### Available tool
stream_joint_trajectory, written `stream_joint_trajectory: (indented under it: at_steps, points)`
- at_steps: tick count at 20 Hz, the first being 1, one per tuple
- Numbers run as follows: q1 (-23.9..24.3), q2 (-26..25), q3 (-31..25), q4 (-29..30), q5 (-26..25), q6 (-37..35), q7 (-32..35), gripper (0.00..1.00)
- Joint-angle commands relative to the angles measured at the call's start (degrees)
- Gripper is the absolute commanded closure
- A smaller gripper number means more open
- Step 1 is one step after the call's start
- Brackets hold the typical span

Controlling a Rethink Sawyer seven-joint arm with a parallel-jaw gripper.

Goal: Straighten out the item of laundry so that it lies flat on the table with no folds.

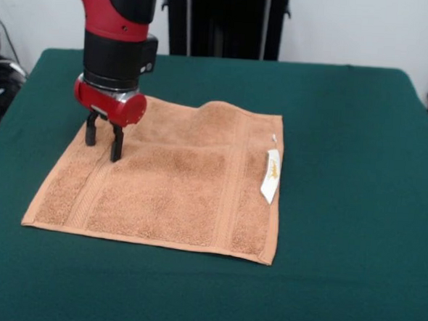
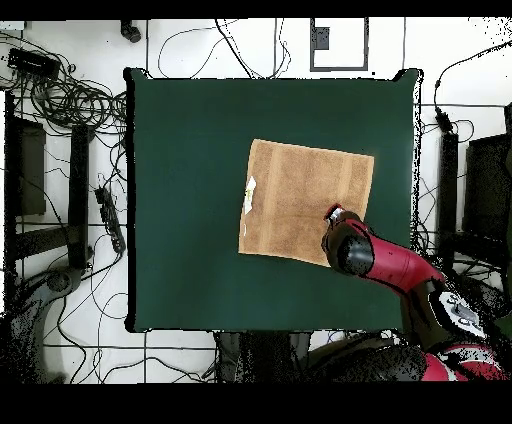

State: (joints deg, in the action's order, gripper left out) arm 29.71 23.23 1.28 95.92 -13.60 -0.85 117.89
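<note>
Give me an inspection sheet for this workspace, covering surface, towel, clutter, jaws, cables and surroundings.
Surface: dark green table, bare around the towel.
Job's things: orange-tan towel spread nearly flat; a ripple along its far edge; white label at one side edge.
Clutter: nothing seen on the table.
Grippers: gripper over the towel's corner nearest the robot, jaws apart, tips at the cloth.
Cables: many loose cables on the floor round the table.
Surroundings: white tiled floor; dark equipment beside the table.

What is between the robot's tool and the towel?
Nothing visible. The tool is right down on the towel, at its far corner in the front view. Only bare table surrounds the towel.
</note>
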Motion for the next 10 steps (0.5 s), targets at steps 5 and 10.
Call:
stream_joint_trajectory:
  at_steps: [5, 10]
  points:
    - [0.7, -11.6, -14.9, -12.9, -1.9, 2.6, 2.3, 0.00]
    - [-3.6, -4.3, -9.7, -5.3, 2.5, -2.6, 7.5, 0.00]
